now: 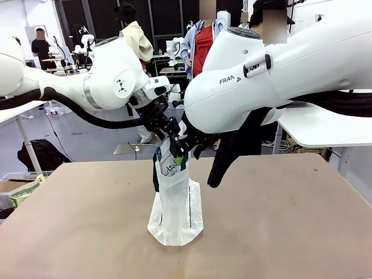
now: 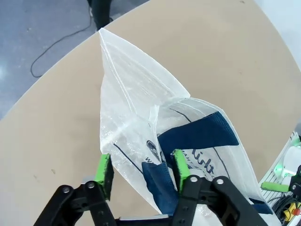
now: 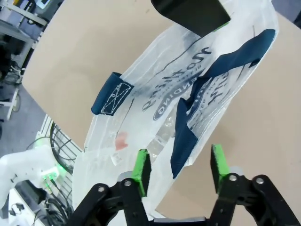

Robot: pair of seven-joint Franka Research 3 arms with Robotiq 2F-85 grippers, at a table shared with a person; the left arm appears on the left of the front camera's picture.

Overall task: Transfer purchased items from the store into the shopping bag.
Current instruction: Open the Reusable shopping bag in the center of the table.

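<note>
Left claw (image 2: 139, 167) and right claw (image 3: 179, 162) each stand open astride a blue strap (image 3: 184, 136) of the bag (image 1: 174, 203); I'd pinch squarely, then draw the top apart gently.

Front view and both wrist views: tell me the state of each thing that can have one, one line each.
Bag: upright on the table, top drawn narrow.
Left gripper: jaws open, with the bag's rim and a navy handle between them.
Right gripper: jaws open, with a handle end between them.
</note>
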